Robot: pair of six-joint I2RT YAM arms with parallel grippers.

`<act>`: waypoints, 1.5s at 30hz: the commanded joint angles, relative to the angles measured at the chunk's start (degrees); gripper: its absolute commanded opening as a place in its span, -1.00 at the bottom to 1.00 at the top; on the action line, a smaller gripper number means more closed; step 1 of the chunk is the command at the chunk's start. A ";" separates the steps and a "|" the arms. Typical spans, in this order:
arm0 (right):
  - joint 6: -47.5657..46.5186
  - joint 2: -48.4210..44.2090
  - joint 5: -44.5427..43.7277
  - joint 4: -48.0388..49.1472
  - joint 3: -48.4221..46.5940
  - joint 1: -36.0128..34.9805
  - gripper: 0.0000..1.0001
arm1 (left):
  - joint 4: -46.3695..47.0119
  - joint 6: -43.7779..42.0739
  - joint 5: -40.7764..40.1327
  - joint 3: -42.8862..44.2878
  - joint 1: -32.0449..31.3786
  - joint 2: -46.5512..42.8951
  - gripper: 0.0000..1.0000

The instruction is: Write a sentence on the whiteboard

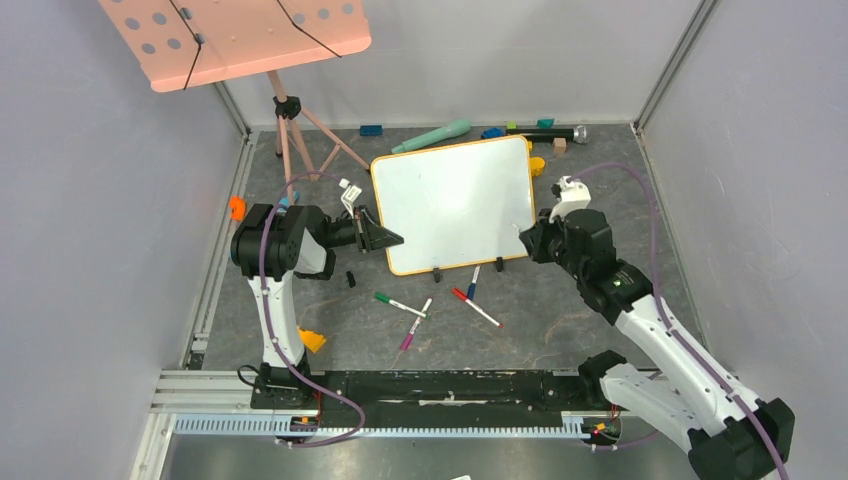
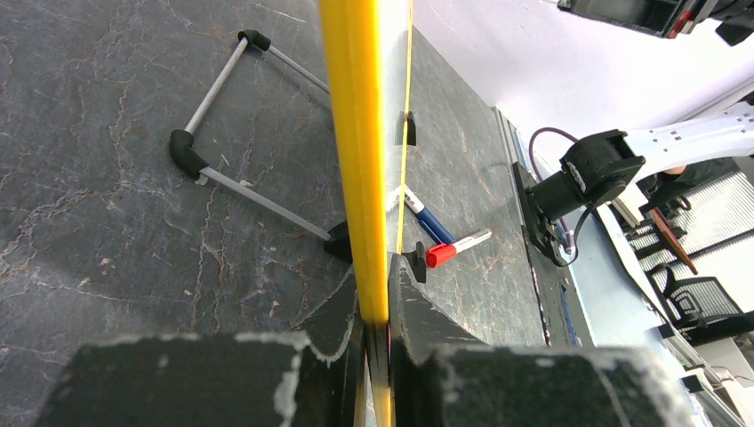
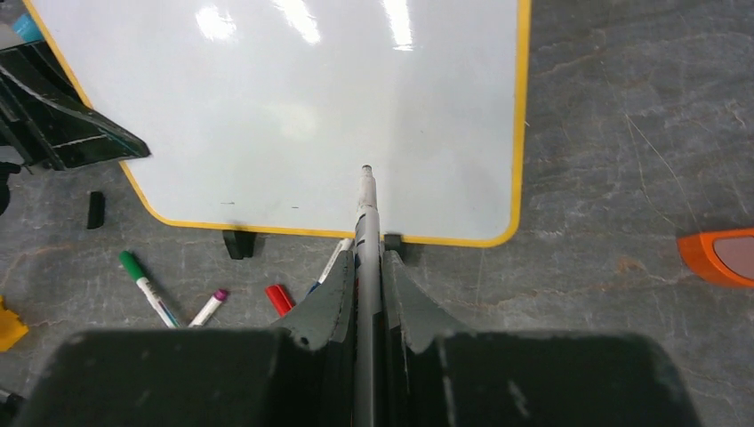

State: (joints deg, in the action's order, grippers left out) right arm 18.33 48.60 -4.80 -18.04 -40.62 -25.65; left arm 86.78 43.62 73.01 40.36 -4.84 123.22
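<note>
The whiteboard (image 1: 455, 200) stands tilted on its two black clip feet, and its white face is blank; no sentence shows on it. My left gripper (image 1: 385, 238) is shut on the board's orange-yellow rim (image 2: 360, 160) at its lower left edge, with the rim pinched between the fingers of the left gripper (image 2: 373, 276). My right gripper (image 1: 530, 240) is at the board's lower right corner. In the right wrist view this gripper (image 3: 366, 258) is shut on a grey marker (image 3: 365, 213) whose tip is over the lower part of the board (image 3: 284, 98).
Green (image 1: 400, 304), purple (image 1: 415, 325), red (image 1: 477, 308) and blue (image 1: 473, 283) markers lie in front of the board, with a black cap (image 1: 351, 279) to the left. A pink music stand (image 1: 235, 35) stands back left. Toys (image 1: 432, 136) line the back wall.
</note>
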 commanded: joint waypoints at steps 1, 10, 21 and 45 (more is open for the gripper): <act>-0.89 4.11 -0.76 3.70 -6.39 -2.47 -1.00 | 2.43 -12.47 -4.79 0.08 0.81 2.82 -0.96; -0.49 18.63 -7.13 5.05 -18.20 -11.83 -1.00 | 2.43 -12.45 -4.63 0.34 0.80 3.26 -0.96; -3.13 37.89 -10.97 2.84 -37.75 -19.43 -1.00 | 2.43 -12.25 -4.94 0.34 0.80 3.60 -0.96; -3.26 48.38 -10.82 6.20 -48.38 -23.60 -1.00 | 2.43 -13.14 0.54 1.10 0.29 3.14 0.65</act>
State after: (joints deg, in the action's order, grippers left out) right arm 14.94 97.60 -15.11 -14.17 -87.96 -49.01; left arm 86.24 35.27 73.06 41.28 -4.80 125.43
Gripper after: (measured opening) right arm 0.119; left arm 0.756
